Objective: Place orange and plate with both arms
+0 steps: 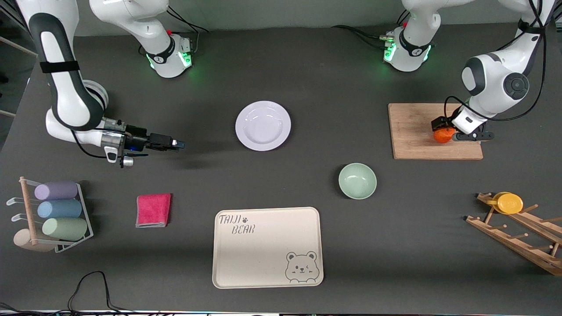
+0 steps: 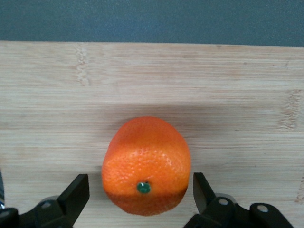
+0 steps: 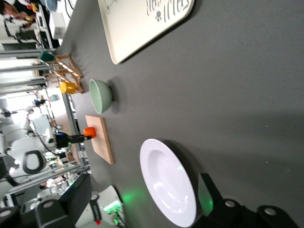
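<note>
The orange lies on a wooden cutting board at the left arm's end of the table. My left gripper is low over it and open, one finger on each side with a small gap. In the left wrist view the orange sits between the fingers of the left gripper on the board. The white plate lies mid-table. My right gripper is open and empty, apart from the plate, toward the right arm's end. The right wrist view shows the plate ahead of the right gripper.
A pale green bowl and a cream bear tray lie nearer the front camera than the plate. A pink cloth and a rack of rolled cups sit at the right arm's end. A wooden rack with a yellow mug stands at the left arm's end.
</note>
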